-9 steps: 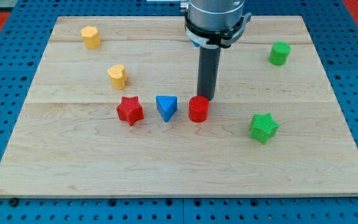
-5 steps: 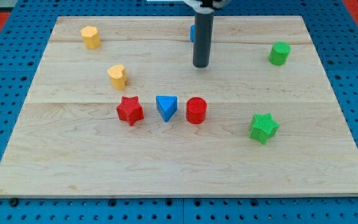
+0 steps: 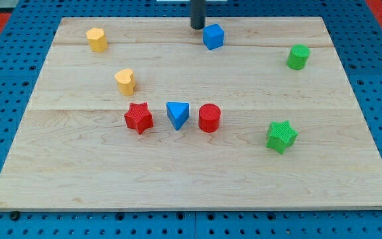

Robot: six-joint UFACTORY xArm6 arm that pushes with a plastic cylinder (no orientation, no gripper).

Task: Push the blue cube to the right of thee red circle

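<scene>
The blue cube (image 3: pixel 213 36) sits near the view's top edge of the tabletop (image 3: pixel 191 172), a crisp-edged printed block with one corner turned toward the camera. Just to its left stands the dark, smooth rod, and my tip (image 3: pixel 197 27) lies right beside the cube's upper left side; whether they touch cannot be told. No jaws exist on this arm, only the rod, so there is no jaw state to tell.

Well below the cube, toward the view's bottom, comes the red circle (image 3: pixel 209 117), a short ribbed cylinder. Left of that cylinder sits a blue triangle (image 3: pixel 178 114), a wedge with a pale upper face, and further left a red star (image 3: pixel 138 117) with finely ridged sides. The three form a near level row, each apart from its neighbour.

Far left of the cube there is a yellow block (image 3: pixel 97 39), a stubby, roughly six-sided piece, and below and left of the cube a second yellow block (image 3: pixel 125 81) with a notched, heart-like top. Right of the cube stands a green block (image 3: pixel 298 56), a short faceted cylinder, and down toward the right, a green star (image 3: pixel 281 136).

The tabletop is pale wood in long planks with visible seams and grain. Around it runs a blue perforated base (image 3: pixel 5 60).
</scene>
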